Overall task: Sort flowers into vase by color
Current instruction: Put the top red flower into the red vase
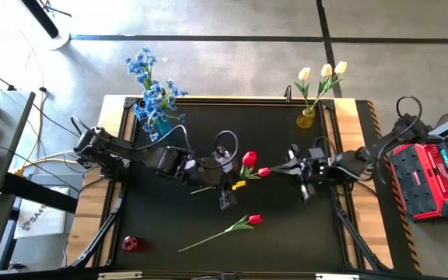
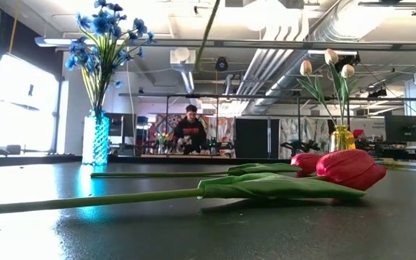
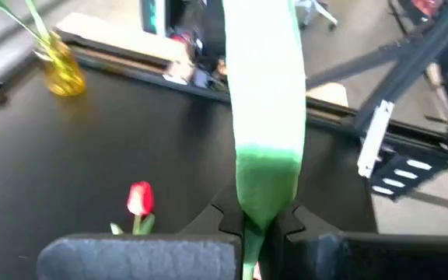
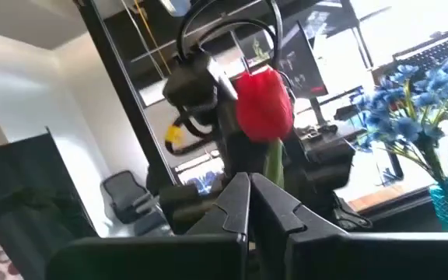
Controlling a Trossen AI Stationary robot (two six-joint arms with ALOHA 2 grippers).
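My left gripper (image 1: 230, 177) (image 3: 251, 225) is over the table's middle, shut on a red tulip (image 1: 249, 159) held up in the air. My right gripper (image 1: 278, 169) (image 4: 249, 194) faces it from the right with its fingers shut. The bloom (image 4: 264, 105) stands just past its tips and the stem passes behind one finger. A second red tulip (image 1: 264, 172) (image 2: 305, 162) lies flat below the grippers. A third (image 1: 253, 220) (image 2: 349, 167) lies nearer the near edge. Neither gripper shows in the low view. My left gripper pinches the raised tulip's green stem (image 3: 249, 233) between its two fingers, right where a broad leaf (image 3: 267, 117) begins. The leaf and stem run on past the fingertips toward the table's right. The tulip is lifted clear of the table.
A blue vase with blue sprays (image 1: 158, 117) (image 2: 100, 137) stands at the far left corner. A yellow vase with cream tulips (image 1: 307, 117) (image 2: 341, 137) stands at the far right. A small red vase (image 1: 131, 243) stands near the near left corner. A person stands in the room beyond.
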